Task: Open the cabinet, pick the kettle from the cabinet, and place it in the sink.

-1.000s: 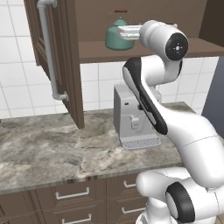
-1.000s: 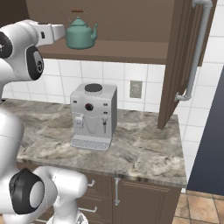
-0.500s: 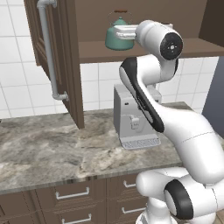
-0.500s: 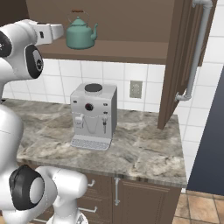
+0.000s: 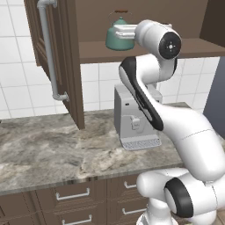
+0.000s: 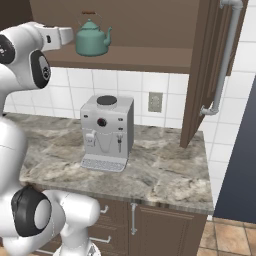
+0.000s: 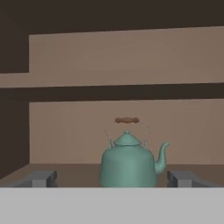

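Note:
The cabinet (image 5: 132,50) stands open, its door (image 5: 61,57) swung out to the left in the left base view and the door (image 6: 207,70) to the right in the right base view. On the lower shelf (image 6: 135,57) sits the teal kettle (image 5: 117,38) (image 6: 92,41) (image 7: 129,165), upright, spout pointing right in the hand view. My gripper (image 6: 70,35) (image 7: 113,179) is level with the kettle and just short of it. It is open, with one fingertip (image 7: 41,178) on each side of the kettle's body, apart from it. The sink is out of view.
A grey coffee machine (image 5: 132,118) (image 6: 106,132) stands on the marbled counter (image 5: 48,149) (image 6: 165,175) below the shelf. The long silver door handles (image 5: 48,48) (image 6: 226,55) stick out on either side. Drawers (image 5: 72,195) run under the counter.
My hand has crept a little closer to the kettle. The kettle and the cabinet doors have not moved.

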